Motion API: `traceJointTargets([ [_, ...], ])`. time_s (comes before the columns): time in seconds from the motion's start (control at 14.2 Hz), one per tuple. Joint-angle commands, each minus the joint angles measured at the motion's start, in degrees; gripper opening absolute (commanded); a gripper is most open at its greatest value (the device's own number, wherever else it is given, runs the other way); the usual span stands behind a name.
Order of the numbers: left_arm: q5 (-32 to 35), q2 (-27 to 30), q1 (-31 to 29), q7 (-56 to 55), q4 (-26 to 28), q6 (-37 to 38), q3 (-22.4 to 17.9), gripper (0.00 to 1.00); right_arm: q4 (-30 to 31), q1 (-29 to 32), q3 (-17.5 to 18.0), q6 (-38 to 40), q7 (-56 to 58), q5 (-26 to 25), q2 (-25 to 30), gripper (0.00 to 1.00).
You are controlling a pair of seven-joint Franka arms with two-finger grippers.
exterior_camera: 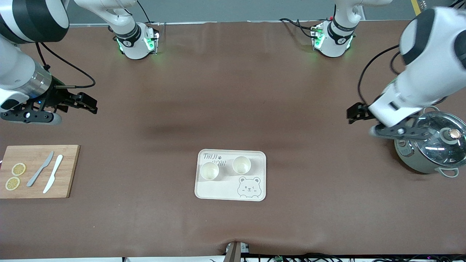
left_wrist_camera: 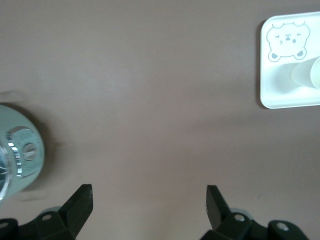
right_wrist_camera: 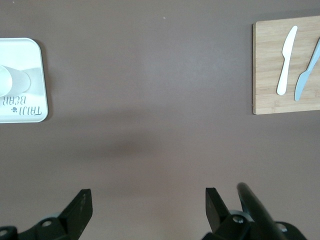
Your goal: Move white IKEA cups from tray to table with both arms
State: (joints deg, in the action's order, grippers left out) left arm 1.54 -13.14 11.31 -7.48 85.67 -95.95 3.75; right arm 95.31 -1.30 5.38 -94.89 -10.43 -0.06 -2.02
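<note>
Left arm on the move: both cups sit on the tray, nothing is gripped.
right gripper point(exterior_camera: 87, 103): jaws wide apart, empty, up over bare table point(exterior_camera: 233, 91) toward the right arm's end, well apart from the tray.
cutting board point(exterior_camera: 38, 171): well apart from the tray at the right arm's end, carrying two lemon slices point(exterior_camera: 15, 176), a grey knife point(exterior_camera: 40, 169) and a white knife point(exterior_camera: 53, 173).
tray point(exterior_camera: 218, 191): mid-table, bear face in the corner nearest the front camera.
cup A point(exterior_camera: 209, 170): upright on the tray, on its right-arm side, just beside cup B.
cup B point(exterior_camera: 241, 165): upright on the tray, on its left-arm side, apart from cup A.
left gripper point(exterior_camera: 355, 113): jaws wide apart, empty, over bare table, well apart from the tray.
pot point(exterior_camera: 431, 147): glass-lidded, at the left arm's end, well apart from the tray.
step: approach, begun by the left arm.
next: each arm probably moves over its nearer cup, descends with jaws straddling the rim, closes, lifts clear of the tray rim, sets down on the table.
</note>
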Motion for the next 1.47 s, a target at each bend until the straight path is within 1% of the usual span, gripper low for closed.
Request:
traceJointTargets([
  [0.0,1.6,-5.6,2.7,-3.9,-4.5,-0.7,0.2,1.00,0.2,-0.2,-0.2,0.1,-0.7,0.8,0.5,1.00],
  [0.21,1.6,-8.5,6.6,-8.9,-4.5,-6.4,0.2,1.00,0.2,-0.3,-0.2,0.3,-0.7,0.8,0.5,1.00],
  [0.35,1.6,-9.9,8.4,-9.7,-4.6,-10.7,0.2,1.00,0.2,-0.2,-0.2,0.5,-0.7,0.8,0.5,1.00],
  [0.49,1.8,-12.3,10.6,-11.1,-4.6,-14.2,0.0,1.00,0.2,-0.3,-0.2,0.3,-0.7,0.8,0.4,1.00],
  [0.56,1.8,-14.0,11.8,-13.9,-4.6,-16.4,-0.1,1.00,0.4,-0.1,-0.2,0.2,-0.6,0.8,0.3,1.00],
  [0.7,1.5,-16.6,12.2,-17.5,-5.0,-20.6,0.1,1.00,0.4,-0.2,-0.2,-0.1,-0.7,0.8,0.3,1.00],
  [0.91,1.7,-20.2,15.6,-22.0,-7.5,-21.8,-0.2,1.00,0.5,-0.2,-0.2,0.0,-0.6,0.8,0.2,1.00],
  [1.12,1.4,-21.9,16.0,-24.4,-9.5,-22.0,-0.1,1.00,0.6,-0.2,-0.2,0.1,-0.6,0.8,0.2,1.00],
  [1.26,1.5,-24.2,17.3,-25.2,-11.1,-22.0,-0.4,1.00,0.6,-0.2,-0.2,0.1,-0.6,0.8,0.0,1.00],
  [1.4,1.4,-26.7,17.5,-27.8,-14.1,-22.6,-0.2,1.00,0.6,-0.2,-0.2,0.1,-0.6,0.8,0.0,1.00],
])
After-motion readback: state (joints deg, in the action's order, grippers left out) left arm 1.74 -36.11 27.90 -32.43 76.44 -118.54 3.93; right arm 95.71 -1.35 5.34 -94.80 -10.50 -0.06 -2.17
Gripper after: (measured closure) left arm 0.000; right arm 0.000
